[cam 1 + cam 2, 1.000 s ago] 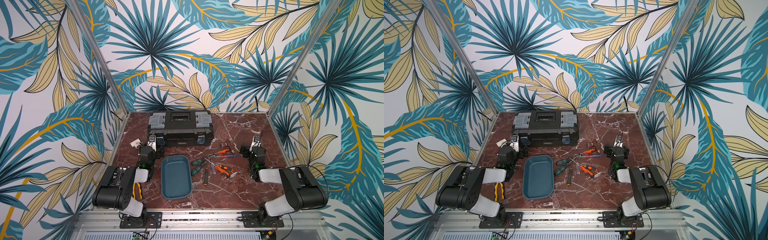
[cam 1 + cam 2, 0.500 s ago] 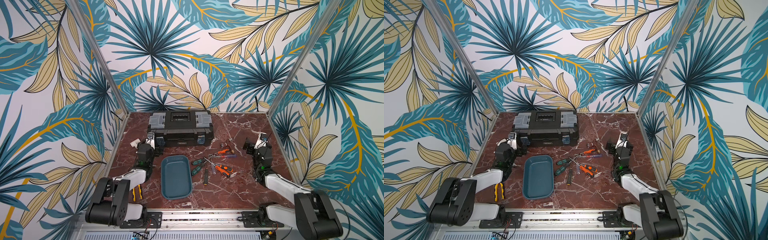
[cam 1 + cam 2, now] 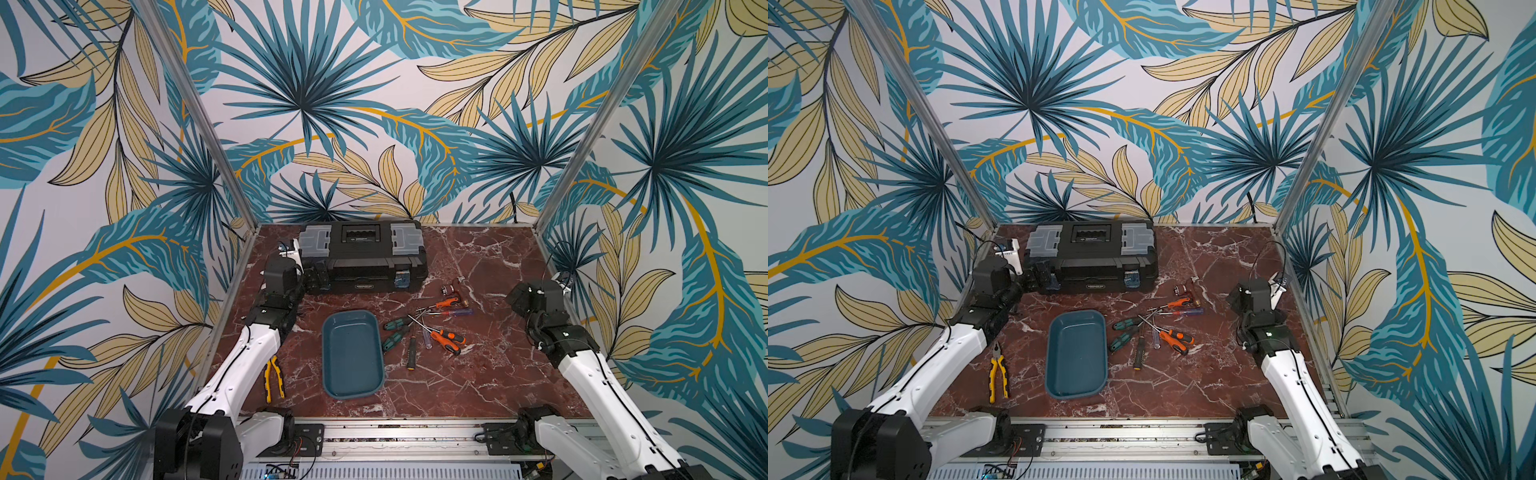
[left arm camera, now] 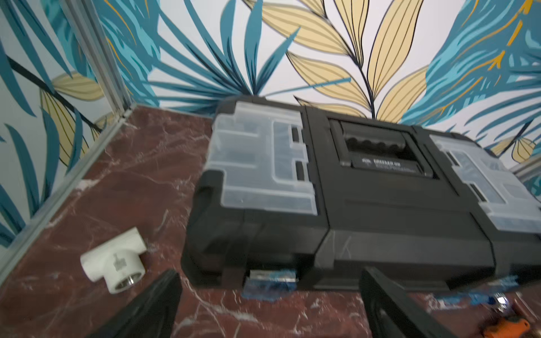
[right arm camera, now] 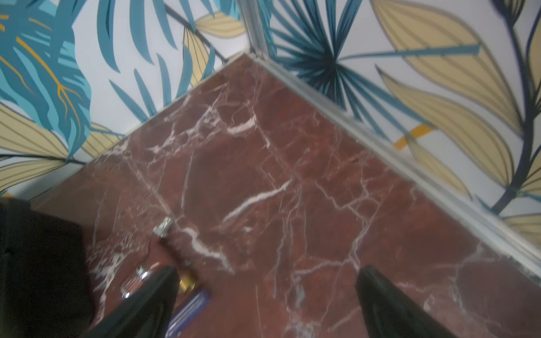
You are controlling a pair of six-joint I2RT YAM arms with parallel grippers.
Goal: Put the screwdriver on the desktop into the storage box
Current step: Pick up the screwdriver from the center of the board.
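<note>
Top views both show the orange-handled screwdriver (image 3: pixel 448 337) lying among other crossed screwdrivers on the desktop (image 3: pixel 478 382), near the empty storage box (image 3: pixel 352 357). My right gripper (image 5: pixel 266 272) hangs with jaws spread wide, near the desktop's right edge. The left gripper (image 4: pixel 269 272) is equally spread, facing the black toolbox (image 4: pixel 366 204). I'd bring the right one over that handle, jaws straddling it, clear of neighbouring shafts.
</note>
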